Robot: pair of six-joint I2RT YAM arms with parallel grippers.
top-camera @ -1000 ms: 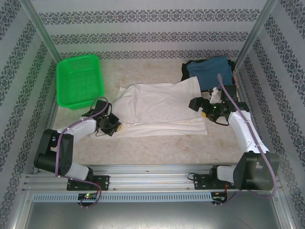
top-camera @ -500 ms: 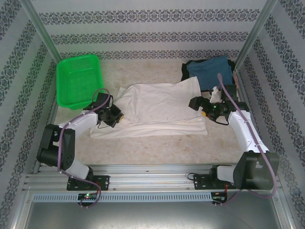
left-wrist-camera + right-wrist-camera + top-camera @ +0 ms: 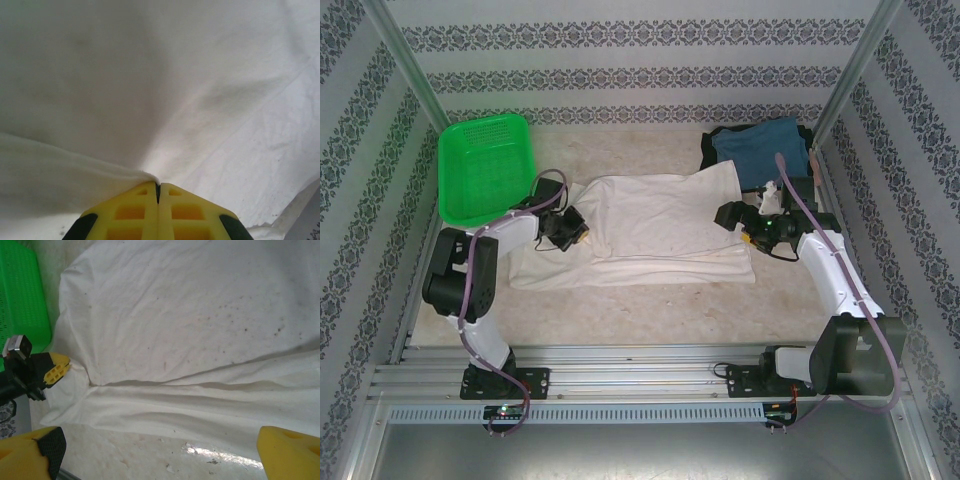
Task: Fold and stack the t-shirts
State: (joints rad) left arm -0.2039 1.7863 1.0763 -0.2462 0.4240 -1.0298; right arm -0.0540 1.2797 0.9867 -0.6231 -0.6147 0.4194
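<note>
A white t-shirt (image 3: 660,225) lies spread across the middle of the table, plain side up. My left gripper (image 3: 576,231) is at its left edge, shut on a pinch of the white cloth (image 3: 150,176) at the fingertips (image 3: 158,186). In the right wrist view that gripper (image 3: 56,371) holds the shirt (image 3: 190,315) where a fold line starts. My right gripper (image 3: 728,216) hovers open over the shirt's right edge, with its yellow fingers (image 3: 292,452) wide apart and nothing between them. A dark teal-blue t-shirt (image 3: 762,150) lies at the back right on top of a black one (image 3: 708,152).
A green mesh basket (image 3: 485,170) stands at the back left, close behind the left arm, and its corner (image 3: 22,295) appears in the right wrist view. Bare table (image 3: 650,305) runs along the front. Metal posts and patterned walls close in both sides.
The left arm has swung back and to the right, carrying the pinched left edge of the white shirt inward. The right arm has not moved.
</note>
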